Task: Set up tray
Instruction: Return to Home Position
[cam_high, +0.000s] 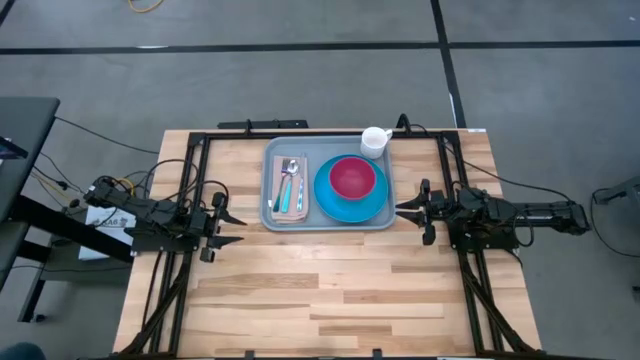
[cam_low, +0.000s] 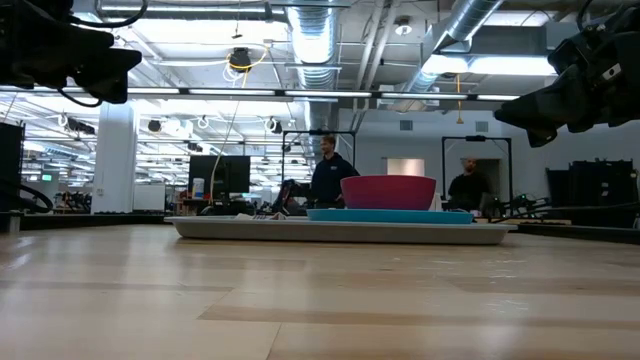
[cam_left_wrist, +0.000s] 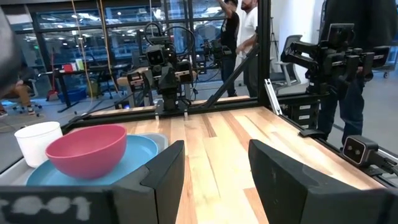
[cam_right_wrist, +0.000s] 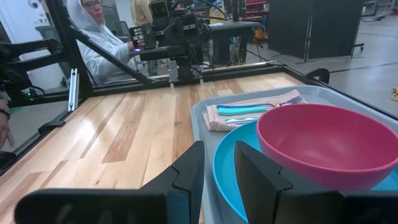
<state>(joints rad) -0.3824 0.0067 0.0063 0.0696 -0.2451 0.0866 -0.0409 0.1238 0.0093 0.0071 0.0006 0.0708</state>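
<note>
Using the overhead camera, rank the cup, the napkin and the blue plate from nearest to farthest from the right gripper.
1. Plate, right side of the tray, beside the right gripper.
2. Cup, tray's corner past the plate.
3. Napkin, tray's left side.

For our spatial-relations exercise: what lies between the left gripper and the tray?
Nothing but bare table separates left gripper and tray, as the high view shows.

Napkin (cam_high: 303, 205) with cutlery (cam_high: 287, 185) on left of tray (cam_high: 330, 229), bowl (cam_high: 352, 177) on plate (cam_high: 335, 205) at right, cup (cam_high: 375, 141) at corner beside plate.
</note>
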